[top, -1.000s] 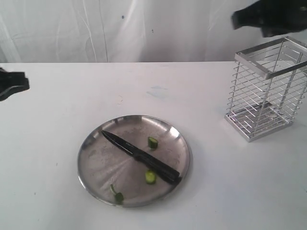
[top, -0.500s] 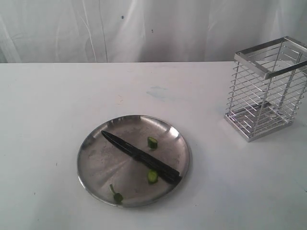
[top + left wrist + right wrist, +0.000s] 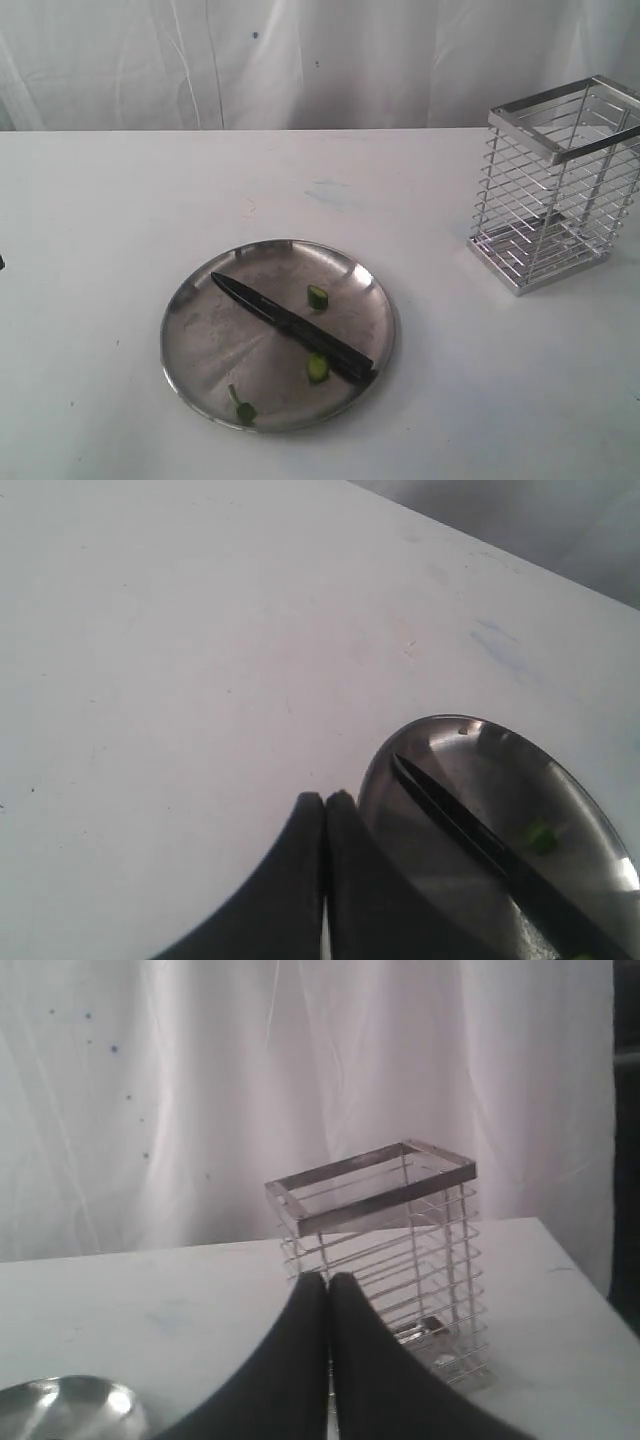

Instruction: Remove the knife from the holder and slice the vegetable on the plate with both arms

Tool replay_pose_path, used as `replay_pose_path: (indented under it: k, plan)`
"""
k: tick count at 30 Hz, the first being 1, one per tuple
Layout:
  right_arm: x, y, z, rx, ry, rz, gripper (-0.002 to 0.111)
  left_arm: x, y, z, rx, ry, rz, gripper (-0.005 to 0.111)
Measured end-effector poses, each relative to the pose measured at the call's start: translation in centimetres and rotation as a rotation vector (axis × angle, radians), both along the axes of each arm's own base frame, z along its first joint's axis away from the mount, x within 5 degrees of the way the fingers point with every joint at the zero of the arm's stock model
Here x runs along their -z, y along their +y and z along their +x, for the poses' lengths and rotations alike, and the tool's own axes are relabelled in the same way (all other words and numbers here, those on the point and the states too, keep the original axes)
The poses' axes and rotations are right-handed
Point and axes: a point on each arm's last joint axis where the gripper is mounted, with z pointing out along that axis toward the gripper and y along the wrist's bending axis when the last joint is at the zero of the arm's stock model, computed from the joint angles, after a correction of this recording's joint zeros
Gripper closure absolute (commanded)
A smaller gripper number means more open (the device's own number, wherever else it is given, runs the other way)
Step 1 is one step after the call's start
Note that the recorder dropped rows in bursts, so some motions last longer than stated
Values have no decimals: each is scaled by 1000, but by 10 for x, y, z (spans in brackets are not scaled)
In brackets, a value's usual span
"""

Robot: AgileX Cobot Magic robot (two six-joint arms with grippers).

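Knife [image 3: 290, 325] lies flat across plate [image 3: 203, 345], three green vegetable chunks [image 3: 318, 297] beside it. Holder [image 3: 555, 150] stands upright, well apart. Left gripper [image 3: 325, 800] and right gripper [image 3: 328, 1280]: jaws pressed together, gripping nothing.

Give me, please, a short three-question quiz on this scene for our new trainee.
1. True or false: the knife lies across the plate, not in the holder.
2. How many green pieces of the vegetable lie on the plate? A) one B) three C) six
3. Fill in: the left claw and the right claw are both ____, holding nothing.
Key: 1 true; 2 B; 3 shut.
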Motion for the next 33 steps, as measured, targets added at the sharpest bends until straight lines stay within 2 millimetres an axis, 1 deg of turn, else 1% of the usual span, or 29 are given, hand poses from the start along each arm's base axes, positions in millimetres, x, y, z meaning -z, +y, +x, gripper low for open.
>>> replay_pose_path:
  k: [4,6,8,10,13,15,33]
  plan:
    - [29,0,12,75,-127,-77,108,0,1,0,-6,-1,3,107]
    - [37,-2,14,124,-179,-123,108,0,2,0,-16,-1,10,107]
    - [40,-3,15,149,-170,-175,108,0,2,0,-22,-2,12,107]
    - [47,-4,16,161,-103,-198,108,0,2,0,-23,-2,13,107]
    - [68,-6,16,163,131,-160,108,0,3,0,-27,-2,15,107]
    - [80,-8,15,168,244,-186,108,0,3,0,-28,-2,15,107]
    - [82,-8,14,170,271,-196,108,0,4,1,-41,-4,22,107]
